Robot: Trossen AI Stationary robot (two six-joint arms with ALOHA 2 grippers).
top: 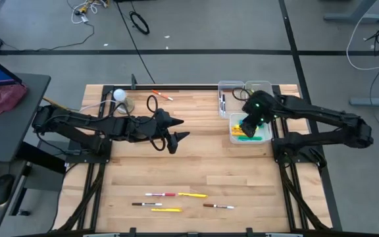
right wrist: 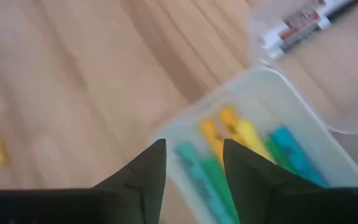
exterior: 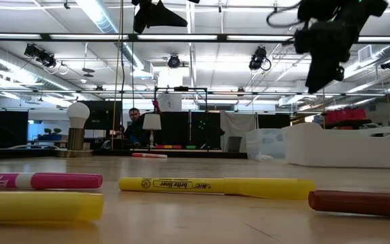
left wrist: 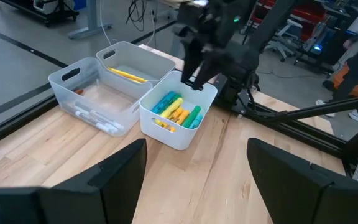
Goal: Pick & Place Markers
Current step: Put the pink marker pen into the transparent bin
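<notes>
Overhead, six markers [top: 176,200] lie loose while the right pincer [top: 250,124], parted and empty, hangs over one bin [top: 266,136].

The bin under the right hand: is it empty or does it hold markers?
It holds markers. The bin under the right hand contains yellow, green and cyan highlighters lying together, seen in both wrist views.

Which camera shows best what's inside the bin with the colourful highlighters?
The left wrist view: the bin sits unobstructed, with yellow, cyan and green highlighters inside. From the high view the right gripper covers part of it; the right wrist view is blurred; the low view shows only the outside.
</notes>
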